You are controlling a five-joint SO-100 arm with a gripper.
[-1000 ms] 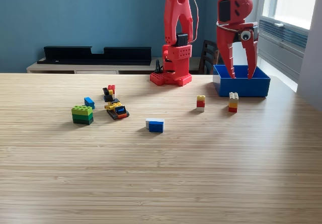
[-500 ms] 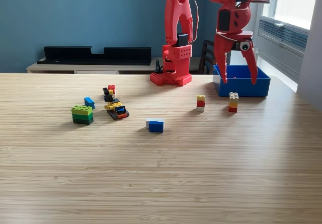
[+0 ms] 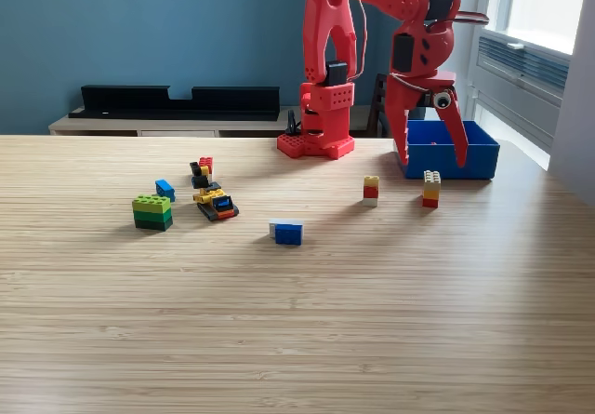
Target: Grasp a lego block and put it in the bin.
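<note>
The red arm's fingers (image 3: 428, 156) hang spread wide and empty at the bin's (image 3: 474, 158) front wall, near the table's (image 3: 372, 321) far right corner; lego blocks (image 3: 430, 189) wait just beside.

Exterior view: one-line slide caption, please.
Red arm's open gripper hangs in front of the blue bin; lego blocks lie scattered on the wooden table.
</note>
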